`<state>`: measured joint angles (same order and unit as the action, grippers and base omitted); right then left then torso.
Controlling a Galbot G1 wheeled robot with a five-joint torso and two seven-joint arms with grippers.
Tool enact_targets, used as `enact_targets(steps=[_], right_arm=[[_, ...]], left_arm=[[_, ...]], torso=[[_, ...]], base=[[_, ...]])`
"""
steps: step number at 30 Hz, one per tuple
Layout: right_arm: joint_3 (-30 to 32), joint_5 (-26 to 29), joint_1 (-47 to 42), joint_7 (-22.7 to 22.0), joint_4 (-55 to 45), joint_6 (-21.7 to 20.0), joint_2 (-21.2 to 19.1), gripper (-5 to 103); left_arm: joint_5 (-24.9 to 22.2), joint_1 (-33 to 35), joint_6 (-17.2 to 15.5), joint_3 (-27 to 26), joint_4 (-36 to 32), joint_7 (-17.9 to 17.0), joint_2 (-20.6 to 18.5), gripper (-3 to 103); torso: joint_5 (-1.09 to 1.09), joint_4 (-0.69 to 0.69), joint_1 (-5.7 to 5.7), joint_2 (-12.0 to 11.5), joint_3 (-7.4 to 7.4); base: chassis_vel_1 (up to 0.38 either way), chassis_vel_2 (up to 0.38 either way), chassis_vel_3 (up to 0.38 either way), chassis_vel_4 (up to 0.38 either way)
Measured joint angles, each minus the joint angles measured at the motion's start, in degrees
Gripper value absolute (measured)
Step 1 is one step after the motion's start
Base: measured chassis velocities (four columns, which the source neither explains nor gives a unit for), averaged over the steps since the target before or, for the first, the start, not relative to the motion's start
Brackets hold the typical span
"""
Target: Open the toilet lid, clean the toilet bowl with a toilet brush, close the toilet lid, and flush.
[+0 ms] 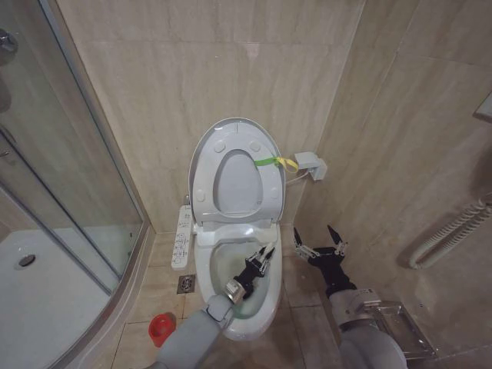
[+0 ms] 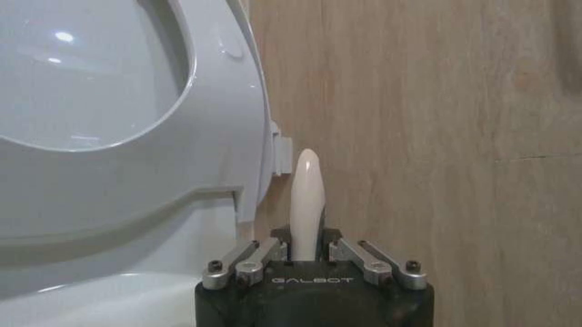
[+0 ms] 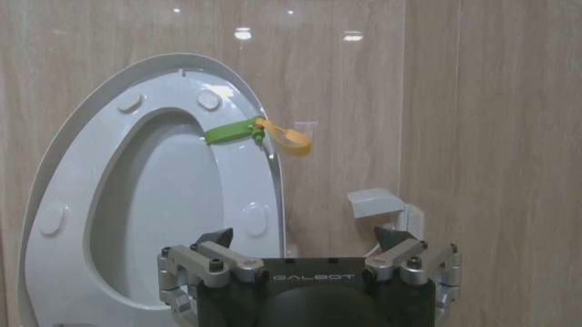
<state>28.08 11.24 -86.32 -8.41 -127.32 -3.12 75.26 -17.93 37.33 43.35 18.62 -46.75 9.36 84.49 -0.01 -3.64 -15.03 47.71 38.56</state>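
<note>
lid: toilet lid (image 1: 231, 146) stood raised against the wall, opening done | scrub: left end effector (image 1: 261, 257) over the toilet bowl (image 1: 257, 319), clamped on the toilet brush (image 2: 306, 197) handle, cleaning seemingly underway | right end effector (image 1: 319, 242) spread apart, empty, beside bowl | left: closing lid, flush

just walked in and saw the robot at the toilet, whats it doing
The robot is partway through cleaning the toilet. The toilet lid and seat stand raised against the wall. The left tool is over the toilet bowl, shut on the white handle of the toilet brush; the bristle end is out of sight. The right tool hangs open and empty beside the bowl, over the floor. The red brush holder sits on the floor on the bowl's other side.
</note>
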Motion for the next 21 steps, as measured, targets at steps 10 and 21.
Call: enact_targets(steps=[10,21], right_arm=[[0.0,0.0,0.0,0.0,0.0,0.0,0.0,100],[0.0,0.0,0.0,0.0,0.0,0.0,0.0,100]], left_arm=[[-0.9,0.3,-0.7,0.3,-4.8,-1.0,1.1,20],[1.4,6.3,-0.4,-2.3,-8.5,-1.5,-4.3,20]], torso=[[0.0,-0.02,0.0,0.0,0.0],[0.02,0.01,0.0,0.0,0.0]], base=[[0.0,0.0,0.0,0.0],[0.0,0.0,0.0,0.0]])
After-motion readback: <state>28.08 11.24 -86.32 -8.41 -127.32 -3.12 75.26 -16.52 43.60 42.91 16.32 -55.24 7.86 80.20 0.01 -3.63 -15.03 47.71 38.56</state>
